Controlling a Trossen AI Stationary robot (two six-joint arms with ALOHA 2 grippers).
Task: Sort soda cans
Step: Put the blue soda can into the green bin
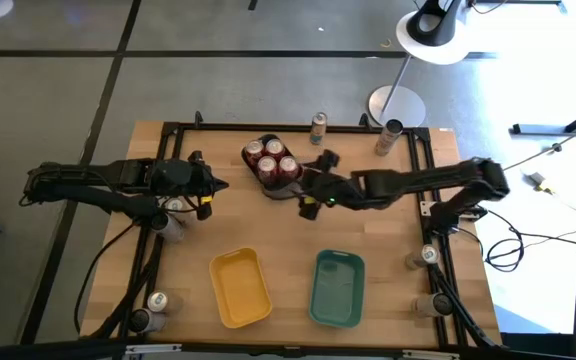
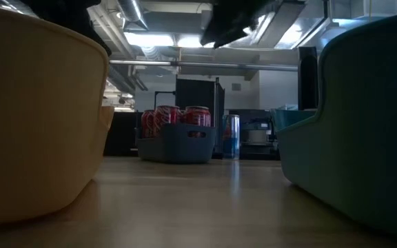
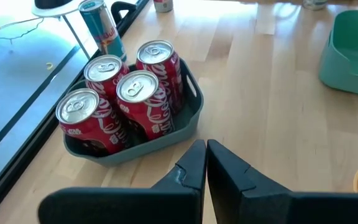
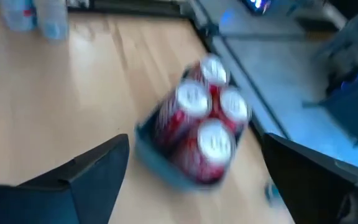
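Hovering beside the dark blue tray [image 1: 273, 180], right tool [image 1: 313, 170] stands with fingers wide apart, empty — four red soda cans [image 1: 272, 160] sit upright inside it, near the surface's [image 1: 288, 235] far edge. Left tool [image 1: 218, 186] waits with fingers together.

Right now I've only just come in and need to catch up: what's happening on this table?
Two robot arms are sorting soda cans. Four red cans stand in the dark blue tray. The right gripper hangs beside that tray, fingers open and empty. The left gripper waits shut. The yellow tray and teal tray hold nothing.
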